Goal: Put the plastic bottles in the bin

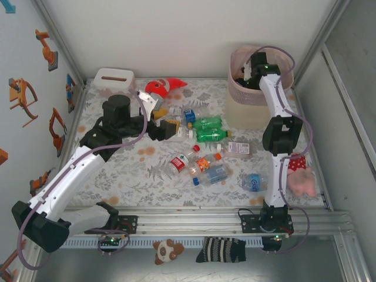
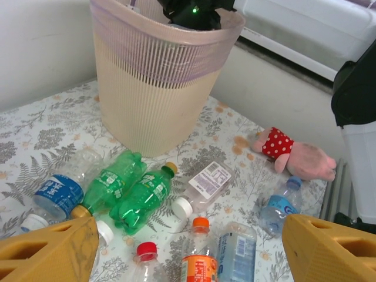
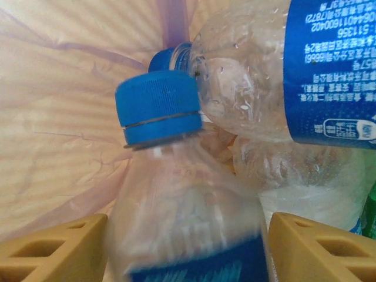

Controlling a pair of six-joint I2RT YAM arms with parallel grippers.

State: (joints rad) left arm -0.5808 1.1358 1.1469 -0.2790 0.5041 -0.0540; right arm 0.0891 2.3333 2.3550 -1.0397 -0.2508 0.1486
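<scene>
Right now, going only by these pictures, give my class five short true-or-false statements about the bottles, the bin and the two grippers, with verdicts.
1. The bin stands upright. True.
2. Two green bottles lie side by side on the table. True.
3. The left gripper grips a bottle. False: its jaws stand apart with nothing between them.
4. The right gripper rests on the table. False: it is down inside the bin, with a blue-capped bottle between its jaws.
5. All the bottles are in the bin. False: many lie on the table.
</scene>
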